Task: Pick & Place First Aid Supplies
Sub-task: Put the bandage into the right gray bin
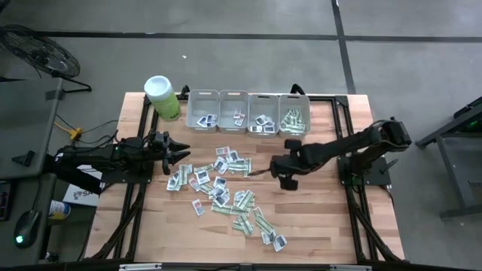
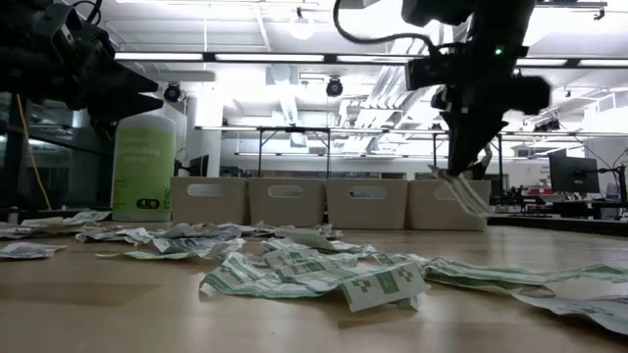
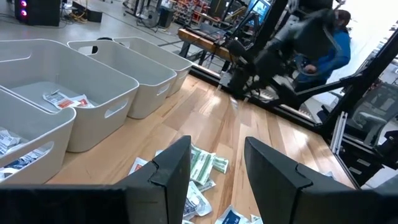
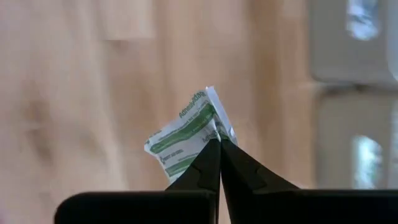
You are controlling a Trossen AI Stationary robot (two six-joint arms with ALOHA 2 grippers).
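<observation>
Bench [image 1: 316,226] with four grey bins [image 1: 248,112], one green canister [image 1: 162,98], dozens of scattered packets [image 1: 226,188], right gripper [image 4: 217,144] pinching one green-and-white packet [image 4: 183,140] above the wood, left gripper [image 3: 214,165] spread, empty, near the pile.

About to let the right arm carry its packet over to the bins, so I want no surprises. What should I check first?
1. Right gripper shut on the green-and-white packet: ok.
2. Packet lifted off the table: ok, low view shows it hanging in air.
3. Only one packet pinched: cannot tell.
4. Left gripper out of the way, open at the pile's left edge: ok.
5. Rightmost bin already holds green packets: ok.
</observation>
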